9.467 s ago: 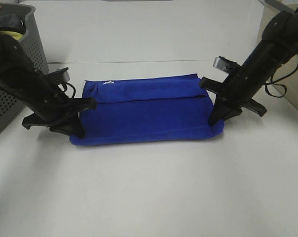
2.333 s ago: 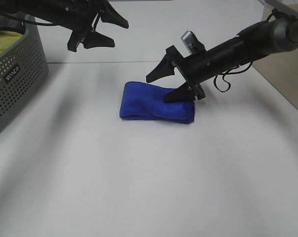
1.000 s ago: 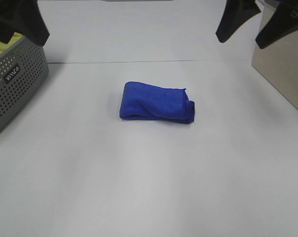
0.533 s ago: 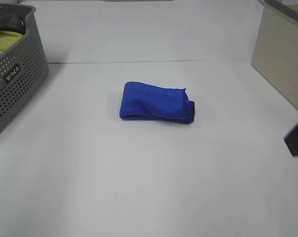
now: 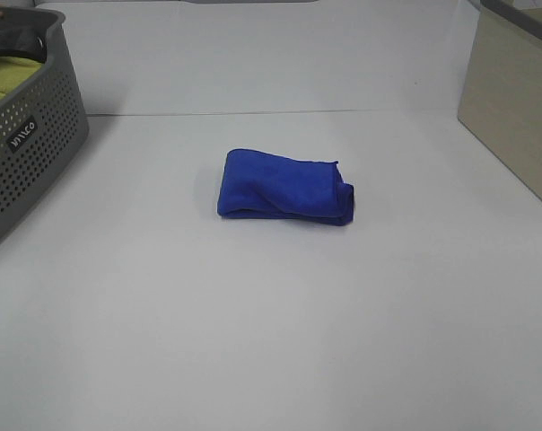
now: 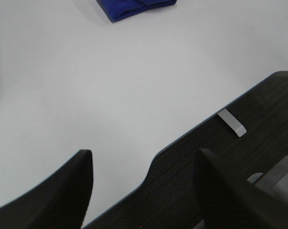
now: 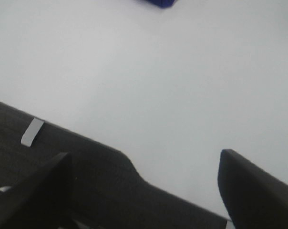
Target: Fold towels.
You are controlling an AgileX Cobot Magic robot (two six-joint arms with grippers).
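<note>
The royal-blue towel (image 5: 284,187) lies folded into a small thick bundle in the middle of the white table, with nothing touching it. Neither arm shows in the exterior high view. In the left wrist view the left gripper (image 6: 144,157) is open and empty, near the table's front edge, and the towel (image 6: 134,7) lies far beyond it. The right gripper (image 7: 145,157) is also open and empty over the front edge, with only a sliver of the towel (image 7: 160,3) at the frame's border.
A grey perforated basket (image 5: 29,135) holding a yellow-green cloth (image 5: 4,74) stands at the left. A beige panel (image 5: 513,99) rises at the right. A black ribbed surface (image 6: 239,162) with a small metal strip (image 6: 231,122) borders the table's front edge.
Both arms have drawn back out of the exterior high view: dark parts showed at its top corners a second ago, one at the right edge half a second ago. The towel has not moved.
</note>
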